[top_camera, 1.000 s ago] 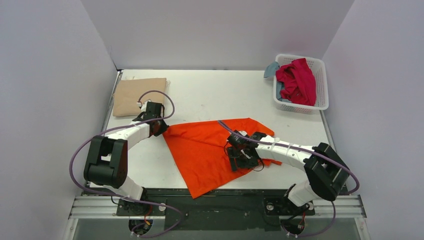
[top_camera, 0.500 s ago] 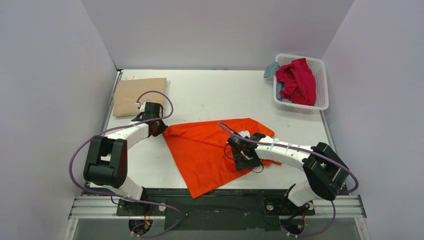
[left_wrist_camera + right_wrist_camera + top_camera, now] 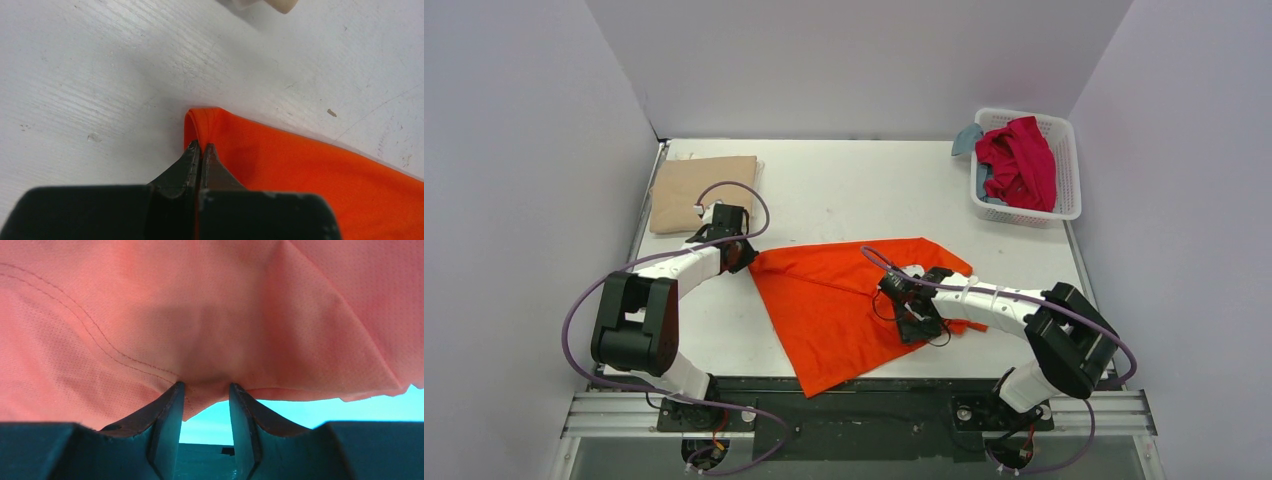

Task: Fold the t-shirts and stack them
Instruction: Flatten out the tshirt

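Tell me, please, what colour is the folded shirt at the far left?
The folded shirt is tan, clearest in the top external view.

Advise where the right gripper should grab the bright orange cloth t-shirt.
Grip the bright orange cloth t-shirt at its right edge, where a fold bunches up. Come in low from the right, right gripper straddling that fold. The left gripper holds the opposite corner.

Top cam high at near edge, looking down on whole table [image 3: 854,190]. Wrist cams point-blank on orange shirt [image 3: 824,300], shared with top; right possibly under cloth.
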Robot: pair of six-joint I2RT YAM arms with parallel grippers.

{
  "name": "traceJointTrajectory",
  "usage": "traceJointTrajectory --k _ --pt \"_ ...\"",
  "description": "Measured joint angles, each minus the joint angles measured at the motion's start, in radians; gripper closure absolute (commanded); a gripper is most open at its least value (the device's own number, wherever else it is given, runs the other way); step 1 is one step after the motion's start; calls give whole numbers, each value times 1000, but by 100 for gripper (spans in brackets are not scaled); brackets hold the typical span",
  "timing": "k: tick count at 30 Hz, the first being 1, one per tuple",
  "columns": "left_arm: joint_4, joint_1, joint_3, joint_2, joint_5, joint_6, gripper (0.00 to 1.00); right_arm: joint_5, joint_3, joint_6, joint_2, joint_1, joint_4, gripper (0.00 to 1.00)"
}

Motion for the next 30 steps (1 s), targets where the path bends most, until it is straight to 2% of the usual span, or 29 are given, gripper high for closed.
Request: traceJointTrajectory --k 15,24,30 --pt "1 0 0 0 22 0 100 -66 -2 3 -4 27 65 61" --pt "2 0 0 0 25 2 100 39 78 0 -5 103 67 59" --pt "3 0 0 0 26 5 100 98 142 -12 63 127 68 59"
